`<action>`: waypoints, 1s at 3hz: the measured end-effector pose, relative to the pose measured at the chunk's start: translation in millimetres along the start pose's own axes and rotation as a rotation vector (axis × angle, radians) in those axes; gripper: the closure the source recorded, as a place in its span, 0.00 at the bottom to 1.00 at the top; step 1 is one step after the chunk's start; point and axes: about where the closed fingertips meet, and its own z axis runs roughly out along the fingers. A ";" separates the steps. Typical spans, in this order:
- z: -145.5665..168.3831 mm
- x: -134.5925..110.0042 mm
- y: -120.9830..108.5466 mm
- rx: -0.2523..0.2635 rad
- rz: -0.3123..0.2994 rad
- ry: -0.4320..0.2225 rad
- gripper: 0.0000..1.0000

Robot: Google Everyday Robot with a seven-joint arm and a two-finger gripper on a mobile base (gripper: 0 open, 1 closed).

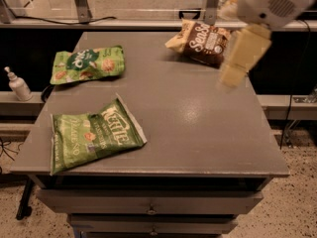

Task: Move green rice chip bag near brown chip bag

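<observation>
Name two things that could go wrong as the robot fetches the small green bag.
1. The gripper hangs at the table's right, close to the brown chip bag; swinging left, it might knock it.
2. The green rice chip bag lies near the left edge, close to the Kettle bag: it could slide off, or the wrong bag get grabbed.

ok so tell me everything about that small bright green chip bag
The small bright green crinkly chip bag lies flat at the far left of the grey table, long side across. It bears a dark green patch with white lettering and round tan chip pictures, and looks puffed and unopened. Only the tabletop touches it. The robot's cream tool hangs well away, above the table's right side.
</observation>
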 end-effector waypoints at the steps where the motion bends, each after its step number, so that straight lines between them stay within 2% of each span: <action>1: -0.8 -79.7 -38.1 0.048 -0.059 -0.114 0.00; 2: -0.8 -79.8 -38.2 0.048 -0.059 -0.114 0.00; 3: 13.1 -87.2 -47.1 0.058 -0.073 -0.130 0.00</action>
